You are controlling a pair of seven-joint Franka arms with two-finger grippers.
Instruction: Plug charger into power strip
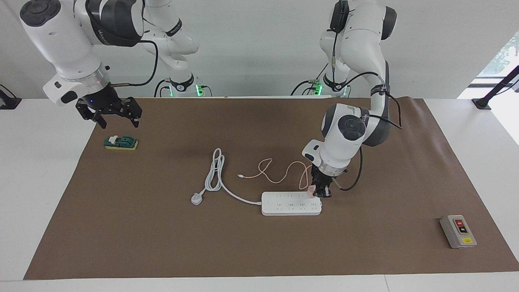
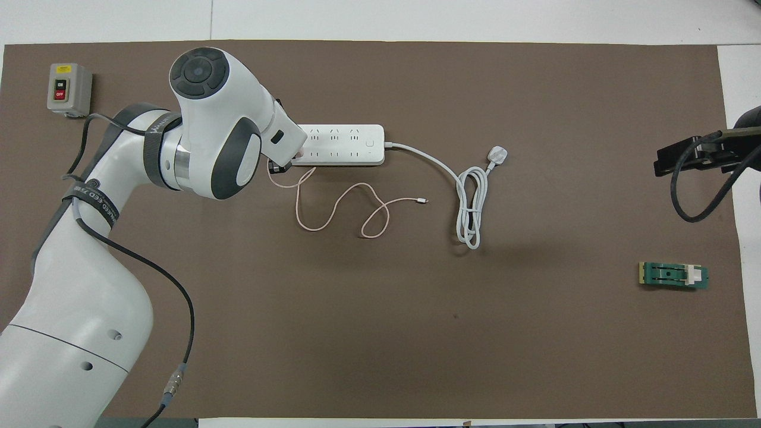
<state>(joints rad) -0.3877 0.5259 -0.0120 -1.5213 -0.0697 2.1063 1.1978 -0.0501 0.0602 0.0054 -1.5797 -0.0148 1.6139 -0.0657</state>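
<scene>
While waiting to one side of one green block [image 1: 121, 142], hanging spread open: right pincer [image 1: 117, 118]. Lying coiled on the worktop [image 1: 162, 243]: one white plug [image 1: 196, 199]. Trailing one pink cable [image 1: 275, 172], sitting on one power strip [image 1: 291, 206], at its left-arm end: one charger [image 1: 311, 192], clamped by left pincer [image 1: 321, 193]. Standing apart: one grey switch box [image 1: 458, 231].

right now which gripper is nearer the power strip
Left. The left gripper is at the power strip, at its end toward the left arm, holding the charger on it. The right gripper waits over the table's right-arm end, to one side of a green block.
</scene>
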